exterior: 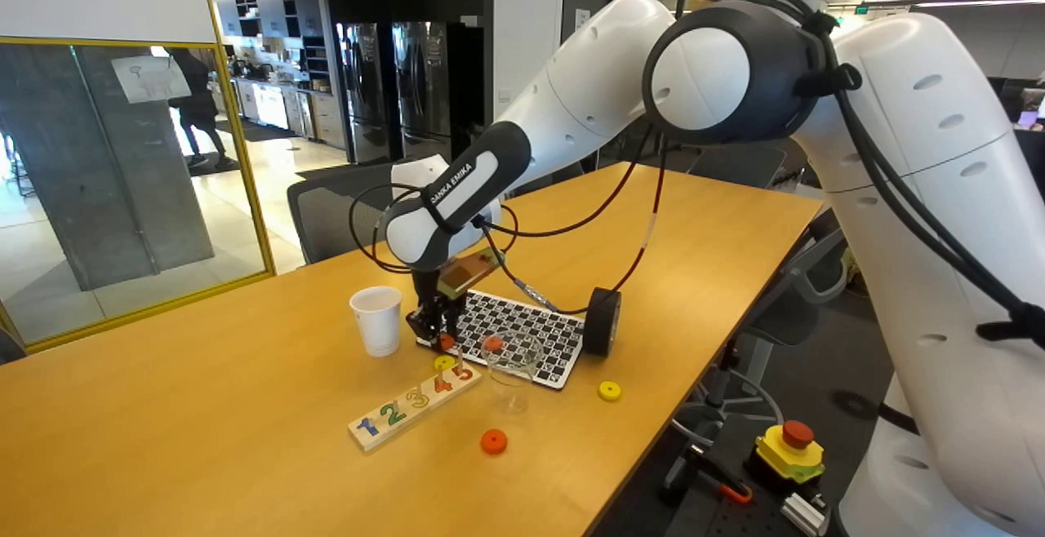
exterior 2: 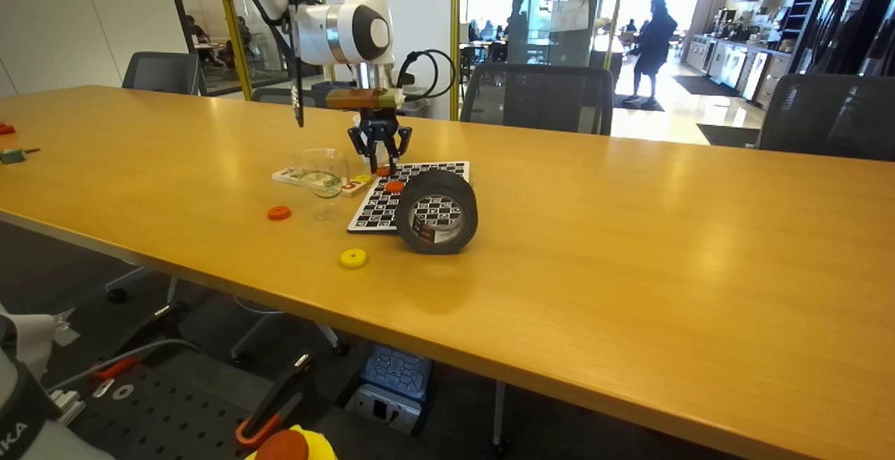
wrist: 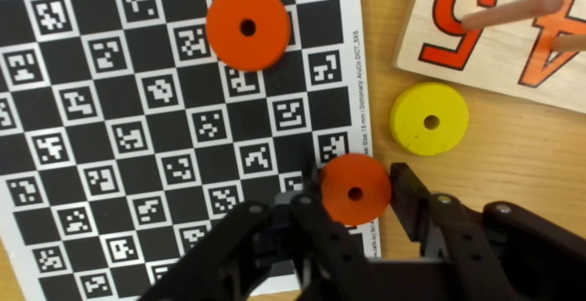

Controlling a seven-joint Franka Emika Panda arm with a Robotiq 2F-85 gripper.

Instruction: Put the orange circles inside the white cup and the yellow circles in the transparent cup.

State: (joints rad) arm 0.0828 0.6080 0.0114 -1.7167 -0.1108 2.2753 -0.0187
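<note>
- orange circle grasped by gripper at edge of checkered board
- white cup seen left of gripper in an exterior view, transparent cup nearer, right
- yellow circle seen beside numbered board

one orange disc is gripped at the edge of the board, another orange disc laid on it, a third orange disc set near the upright clear cup. two yellow discs are laid well apart. the white cup is stood upright.
</note>
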